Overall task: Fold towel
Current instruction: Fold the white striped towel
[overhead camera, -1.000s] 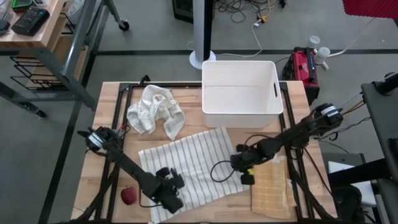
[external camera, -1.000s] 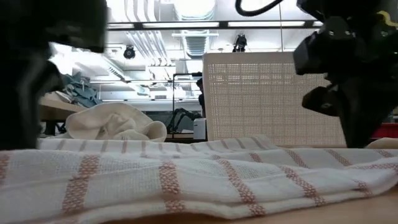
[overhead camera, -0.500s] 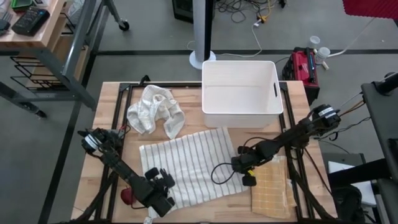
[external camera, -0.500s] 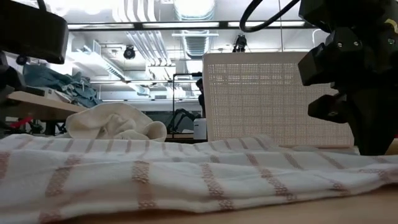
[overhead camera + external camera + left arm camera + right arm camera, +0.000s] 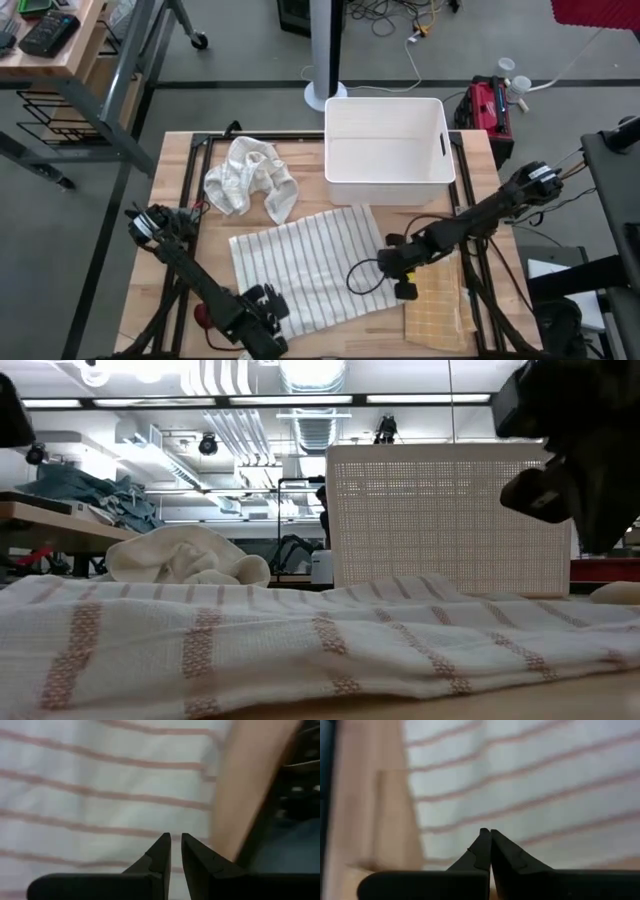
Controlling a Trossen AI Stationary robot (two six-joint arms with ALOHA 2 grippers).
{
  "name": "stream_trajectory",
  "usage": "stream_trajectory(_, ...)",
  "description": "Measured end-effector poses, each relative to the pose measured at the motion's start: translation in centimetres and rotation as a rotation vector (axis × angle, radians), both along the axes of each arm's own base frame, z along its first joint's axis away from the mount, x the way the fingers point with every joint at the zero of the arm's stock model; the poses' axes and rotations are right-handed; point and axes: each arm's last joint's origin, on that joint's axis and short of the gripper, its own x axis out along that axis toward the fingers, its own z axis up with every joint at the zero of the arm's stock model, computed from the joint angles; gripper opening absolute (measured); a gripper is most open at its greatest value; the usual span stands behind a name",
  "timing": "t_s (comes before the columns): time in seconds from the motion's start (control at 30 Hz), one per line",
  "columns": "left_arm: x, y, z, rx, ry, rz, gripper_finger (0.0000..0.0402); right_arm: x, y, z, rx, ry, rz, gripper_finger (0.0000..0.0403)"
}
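A white towel with thin reddish stripes [image 5: 300, 265] lies spread flat on the wooden table [image 5: 180, 170], and the low view shows it lying low and gently rippled [image 5: 300, 640]. My left gripper [image 5: 262, 328] hangs over the towel's near left corner. It is shut to a thin slit, with nothing between its fingertips [image 5: 175, 840]. My right gripper [image 5: 402, 288] hangs over the towel's right edge. It is fully shut [image 5: 490, 832] and clear of the cloth.
A white bin [image 5: 385, 150] stands at the far middle. A crumpled white cloth [image 5: 250, 178] lies far left. A folded tan cloth [image 5: 437, 300] lies near right. A red ball-like thing [image 5: 204, 316] sits by the left arm. A black cable [image 5: 362, 282] loops over the towel's right part.
My left gripper has risen and gone toward the table's near edge. My right gripper has risen a little. The rumpled fold along the towel's near edge has flattened, and the towel's left edge has shifted slightly rightward.
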Motion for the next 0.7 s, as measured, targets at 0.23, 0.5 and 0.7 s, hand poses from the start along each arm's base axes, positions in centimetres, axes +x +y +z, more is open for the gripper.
stream_trajectory(0.23, 0.7, -0.8, -1.7, -0.039, -0.037, 0.004, 0.0036, 0.5, 2.4, -0.9, 0.048, -0.056, 0.081, 0.0000)
stream_trajectory(0.5, 0.6, -1.3, -3.9, -0.097, 0.105, -0.026, 0.0036, 0.6, 3.2, -3.9, 0.045, 0.109, 0.103, 0.0000)
stream_trajectory(0.7, -0.1, -1.5, -4.1, -0.105, 0.161, -0.025, 0.0036, 0.0, 3.4, -4.9, 0.059, 0.242, 0.115, 0.0000)
